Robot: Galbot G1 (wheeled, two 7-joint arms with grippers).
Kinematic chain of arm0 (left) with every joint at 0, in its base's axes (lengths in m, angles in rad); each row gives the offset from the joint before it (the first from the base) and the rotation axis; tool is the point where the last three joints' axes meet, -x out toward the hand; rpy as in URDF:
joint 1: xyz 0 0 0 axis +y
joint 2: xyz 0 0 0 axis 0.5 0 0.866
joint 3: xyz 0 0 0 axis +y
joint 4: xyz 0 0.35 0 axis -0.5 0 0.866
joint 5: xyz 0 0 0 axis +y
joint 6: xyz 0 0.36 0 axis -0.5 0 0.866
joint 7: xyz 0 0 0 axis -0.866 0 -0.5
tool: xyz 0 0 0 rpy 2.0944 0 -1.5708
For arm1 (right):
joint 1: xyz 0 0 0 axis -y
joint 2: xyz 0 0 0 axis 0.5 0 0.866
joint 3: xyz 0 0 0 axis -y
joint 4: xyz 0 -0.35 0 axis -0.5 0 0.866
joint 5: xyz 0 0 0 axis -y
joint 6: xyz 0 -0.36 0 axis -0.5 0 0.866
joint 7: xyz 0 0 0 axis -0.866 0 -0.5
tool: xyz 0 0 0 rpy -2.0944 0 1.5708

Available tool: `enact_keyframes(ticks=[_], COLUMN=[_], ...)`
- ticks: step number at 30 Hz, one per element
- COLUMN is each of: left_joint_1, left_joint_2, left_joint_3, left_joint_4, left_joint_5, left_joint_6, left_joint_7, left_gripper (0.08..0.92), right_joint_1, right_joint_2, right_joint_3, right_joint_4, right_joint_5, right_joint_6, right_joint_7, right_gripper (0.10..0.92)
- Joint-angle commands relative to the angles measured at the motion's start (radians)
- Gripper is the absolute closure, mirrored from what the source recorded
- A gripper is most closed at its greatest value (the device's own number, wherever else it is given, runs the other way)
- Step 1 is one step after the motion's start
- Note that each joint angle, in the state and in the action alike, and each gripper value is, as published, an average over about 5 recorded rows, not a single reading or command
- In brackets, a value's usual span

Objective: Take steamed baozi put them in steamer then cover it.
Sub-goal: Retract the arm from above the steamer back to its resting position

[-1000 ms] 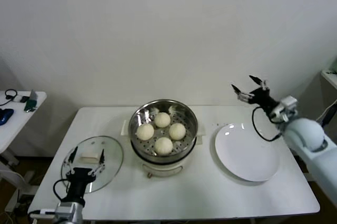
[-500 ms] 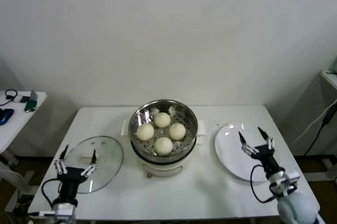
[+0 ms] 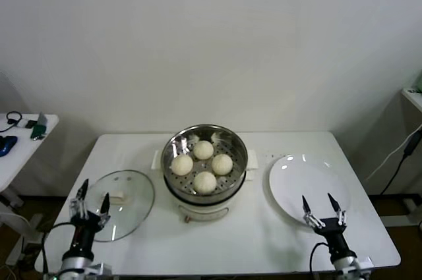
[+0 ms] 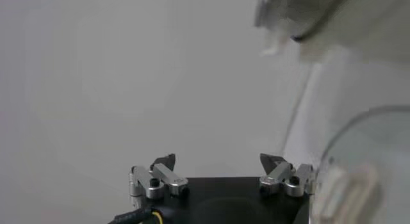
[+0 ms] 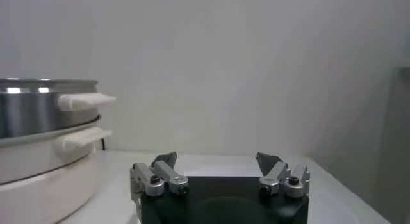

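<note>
Several cream-white steamed baozi (image 3: 205, 182) lie in the shiny steel steamer (image 3: 231, 143) at the table's middle. Its steel wall (image 5: 32, 113) and cream pot base (image 5: 38, 174) show in the right wrist view. The cover (image 3: 135, 204), a clear glass lid with a cream handle (image 3: 116, 196), lies flat on the table to the left; its rim (image 4: 333, 148) shows in the left wrist view. My left gripper (image 3: 94, 194) stands open at the lid's front-left edge, fingertips level toward the wall, holding nothing (image 4: 218, 161). My right gripper (image 3: 318, 202) stands open and empty at the plate's front edge (image 5: 216, 158).
A flat white plate (image 3: 310, 178) lies right of the steamer. A small side table (image 3: 16, 138) with dark gadgets stands at the far left. A white wall rises behind the table, and a cable (image 3: 402, 161) hangs at the far right.
The right arm has swung from high at the far right down to the table's front, by the plate. The left gripper has turned almost on the spot.
</note>
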Motion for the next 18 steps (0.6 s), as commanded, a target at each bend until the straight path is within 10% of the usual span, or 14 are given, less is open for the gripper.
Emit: enact_keyframes(ticks=[1, 18], left_joint_1=[-0.110, -0.285], left_joint_2=[0.001, 0.032], left_joint_3=[0.024, 0.040], left_joint_4=[0.251, 0.510], left_joint_5=[0.362, 0.325], left_joint_6=[0.025, -0.036], left_joint_7=[-0.057, -0.097], left_gripper=[0.177, 0.177], right_joint_1=[-0.052, -0.072], right_joint_2=[0.061, 0.075], right_joint_3=[0.020, 0.045], right_joint_4=[-0.014, -0.001], right_joint_5=[-0.026, -0.025], right_joint_6=[0.055, 0.058], right_joint_7=[0.002, -0.001], right_gripper=[0.203, 0.203])
